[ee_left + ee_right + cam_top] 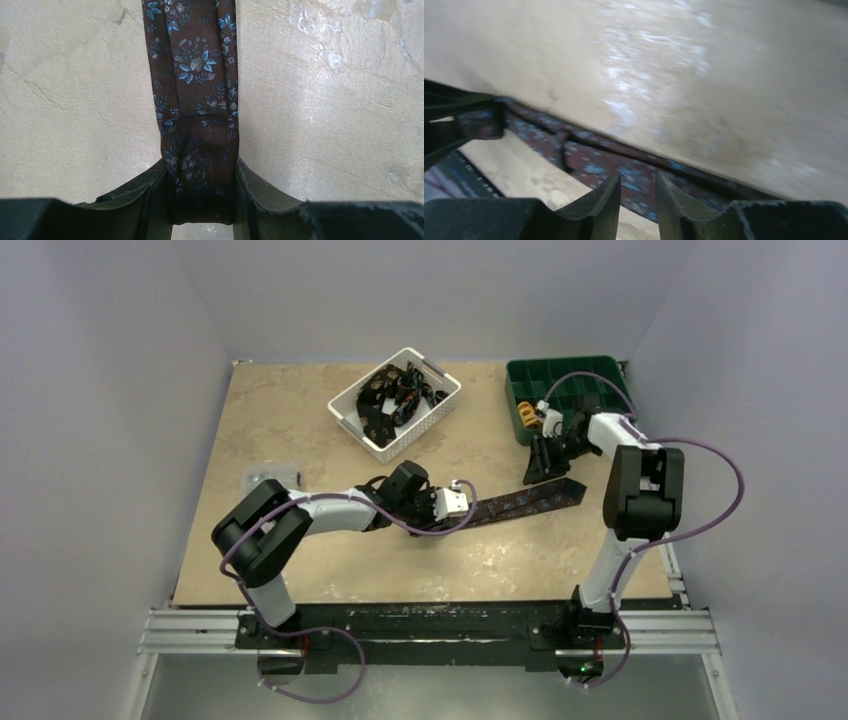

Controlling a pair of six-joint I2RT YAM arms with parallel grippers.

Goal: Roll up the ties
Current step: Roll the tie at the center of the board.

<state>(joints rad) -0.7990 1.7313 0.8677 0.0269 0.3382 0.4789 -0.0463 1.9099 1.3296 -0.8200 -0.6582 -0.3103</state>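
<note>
Right now your left gripper (201,172) is clamped on the folded near end of the tie (192,75), the cloth filling the space between its fingers, and the rest of the strip lies flat on the table (300,420), running away toward the right arm. The right gripper (637,182) hangs low over the far stretch with its fingers part open; the view is blurred, but the strip shows in the gap between them, not yet pinched. I'd judge the main risk to be a loose or crooked roll. If you turn the left wrist while the strip lies slack or off line, the layers will likely walk sideways and cone out, and a slippery fold may slide free of the pads. Watch the green tray (560,375) just beyond the right gripper, since it crowds that arm's reach. The white basket (425,423) of other ties (395,395) sits well apart behind.
</note>
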